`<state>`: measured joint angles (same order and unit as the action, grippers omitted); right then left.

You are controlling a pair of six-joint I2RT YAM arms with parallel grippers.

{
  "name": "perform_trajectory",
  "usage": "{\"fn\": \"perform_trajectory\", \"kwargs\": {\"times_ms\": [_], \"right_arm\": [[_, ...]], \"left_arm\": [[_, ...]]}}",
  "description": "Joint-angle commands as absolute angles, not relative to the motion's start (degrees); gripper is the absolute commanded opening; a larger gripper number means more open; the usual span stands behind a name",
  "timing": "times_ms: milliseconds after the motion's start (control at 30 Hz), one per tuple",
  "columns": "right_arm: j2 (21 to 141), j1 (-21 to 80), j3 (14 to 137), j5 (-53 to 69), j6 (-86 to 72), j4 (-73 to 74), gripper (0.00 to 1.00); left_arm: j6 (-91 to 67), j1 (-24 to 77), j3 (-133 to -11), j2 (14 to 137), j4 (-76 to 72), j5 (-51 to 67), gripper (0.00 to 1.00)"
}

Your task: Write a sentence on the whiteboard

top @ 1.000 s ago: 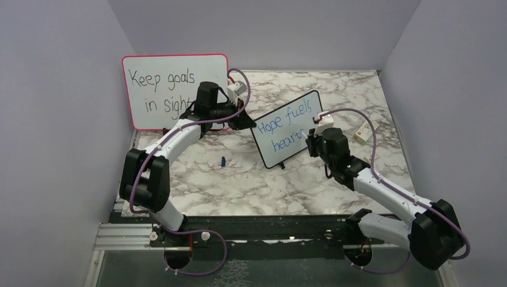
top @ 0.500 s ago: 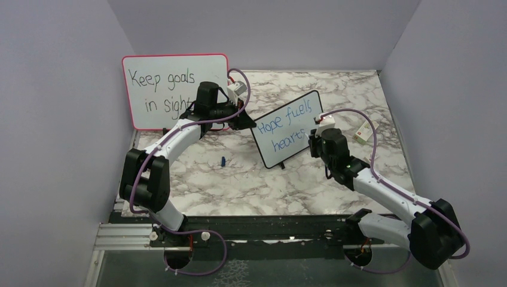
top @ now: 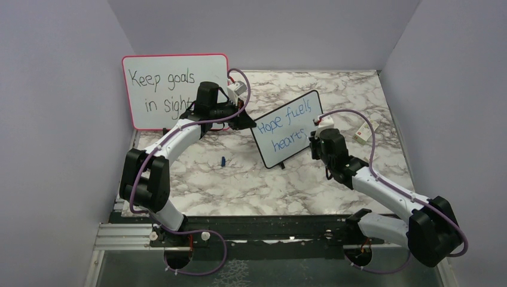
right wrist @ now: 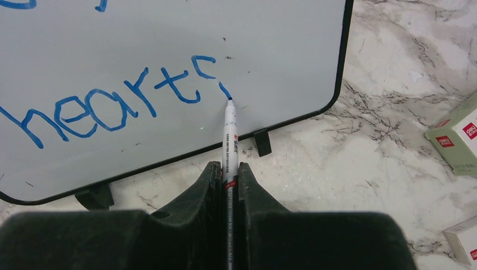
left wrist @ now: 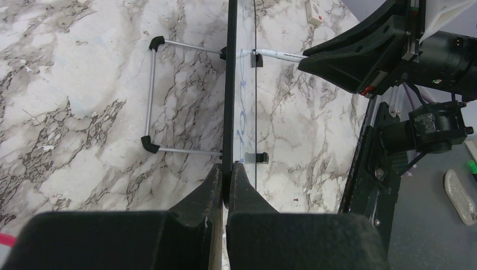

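Left gripper point(left wrist: 226, 169) clamped on whiteboard point(right wrist: 281, 50) edge, right gripper point(right wrist: 228, 169) clamped on marker point(right wrist: 229, 135) at sentence point(right wrist: 112, 104)

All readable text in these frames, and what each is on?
"Keep goals in sight": black handwriting on the pink-framed board, last letter partly hidden.
"Hope fuels hearts": blue handwriting on the whiteboard.
"deli": red label on the green box.
Print on the marker barrel: too small to read.

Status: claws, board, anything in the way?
Left claw shut on whiteboard edge. Right claw shut on marker, tip at sentence end. Small blue object lies clear of both.
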<state>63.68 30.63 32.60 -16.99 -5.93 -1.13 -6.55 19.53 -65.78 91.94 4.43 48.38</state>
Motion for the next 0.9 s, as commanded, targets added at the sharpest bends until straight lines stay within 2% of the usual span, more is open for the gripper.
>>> {"fn": "perform_trajectory", "kwargs": {"times_ms": [0, 433, 867], "right_arm": [[64.62, 30.32, 32.88, -12.49, -5.81, -0.32, 0.01], [63.5, 30.33, 33.34, -7.21, -4.92, -0.82, 0.01], [59.37, 30.31, 32.38, -12.74, -6.35, -1.05, 0.01]], "left_arm": [[-3.35, 20.62, -64.88, 93.87, 9.32, 46.01, 0.0], [-3.35, 20.65, -64.87, 93.7, 9.32, 45.98, 0.0], [-3.41, 20.65, -64.86, 93.7, 9.32, 45.97, 0.0]]}}
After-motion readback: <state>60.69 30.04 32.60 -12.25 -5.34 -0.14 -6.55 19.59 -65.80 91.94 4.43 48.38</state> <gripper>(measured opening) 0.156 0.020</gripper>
